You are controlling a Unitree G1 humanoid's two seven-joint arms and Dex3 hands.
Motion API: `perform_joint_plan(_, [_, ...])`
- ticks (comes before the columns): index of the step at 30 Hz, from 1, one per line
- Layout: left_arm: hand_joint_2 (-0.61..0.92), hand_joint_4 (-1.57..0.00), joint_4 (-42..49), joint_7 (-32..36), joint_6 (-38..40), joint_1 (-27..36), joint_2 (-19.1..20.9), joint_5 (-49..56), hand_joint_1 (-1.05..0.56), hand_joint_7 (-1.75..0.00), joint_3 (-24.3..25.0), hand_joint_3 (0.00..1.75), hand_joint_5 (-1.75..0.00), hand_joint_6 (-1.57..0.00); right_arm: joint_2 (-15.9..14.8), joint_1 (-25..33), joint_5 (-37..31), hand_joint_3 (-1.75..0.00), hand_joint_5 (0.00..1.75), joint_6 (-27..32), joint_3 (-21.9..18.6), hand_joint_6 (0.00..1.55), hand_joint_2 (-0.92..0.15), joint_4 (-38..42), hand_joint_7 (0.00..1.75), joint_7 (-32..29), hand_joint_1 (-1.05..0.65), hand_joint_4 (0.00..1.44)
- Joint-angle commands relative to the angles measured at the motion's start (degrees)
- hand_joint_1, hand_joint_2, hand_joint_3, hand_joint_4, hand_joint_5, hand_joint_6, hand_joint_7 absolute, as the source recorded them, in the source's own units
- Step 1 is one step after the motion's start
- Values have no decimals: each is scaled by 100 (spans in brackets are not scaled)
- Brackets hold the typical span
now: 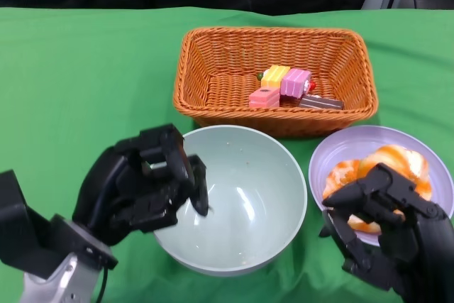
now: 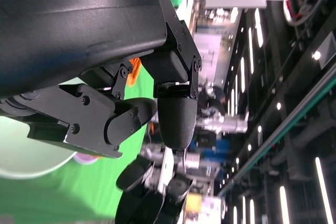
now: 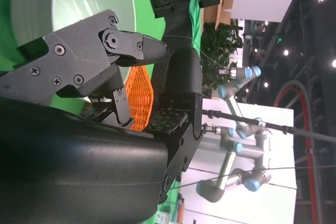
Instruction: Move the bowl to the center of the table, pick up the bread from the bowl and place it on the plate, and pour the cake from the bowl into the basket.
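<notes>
Bowl (image 1: 241,196): pale, empty, upright, just in front of the basket (image 1: 213,69) — the landmark for all that follows. We judge it stiff, light and smooth, so slippery at the wall; the rim is the place to take hold.
Left hand (image 1: 152,182): above the bowl's left rim, fingers nearly closed; we read it as empty.
Right hand (image 1: 383,225): in front of the basket's right end, over the plate (image 1: 347,150), fingers bent; whether it holds anything we cannot tell.
Bread (image 1: 397,161): on the plate — soft, we judge.
Cake (image 1: 287,86): pieces inside the basket, toward its right, light.
</notes>
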Motion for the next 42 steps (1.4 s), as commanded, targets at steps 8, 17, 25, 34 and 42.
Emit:
perform_joint_plan(8, [60, -84, -105, -62, 310, 163, -61, 421, 1, -140, 311, 108, -164, -85, -15, 20, 42, -79, 153, 36, 73, 63, -57, -128, 127, 23, -19, 69])
perform_joint_plan(17, [60, -79, -236, -200, 519, -160, -174, 389, -2, -144, 485, 110, -167, -79, -167, -282, 101, -71, 153, 580, 12, 64, -64, -592, 123, 102, -19, 69])
perform_joint_plan(25, [59, -83, -409, -75, 705, -191, -242, 558, -5, -139, 536, 108, -165, -84, -167, -303, 76, -63, 151, 770, 15, 66, -69, -806, 121, 91, -22, 72])
perform_joint_plan(34, [54, -81, -392, -134, 680, -223, -312, 637, -4, -141, 570, 117, -168, -81, -156, -353, 192, -61, 150, 765, -6, 69, -69, -774, 117, 144, -20, 73])
perform_joint_plan(42, [54, -82, -404, -124, 716, -222, -324, 653, -3, -142, 581, 120, -167, -81, -151, -360, 212, -64, 150, 795, 8, 68, -67, -774, 117, 140, -20, 73])
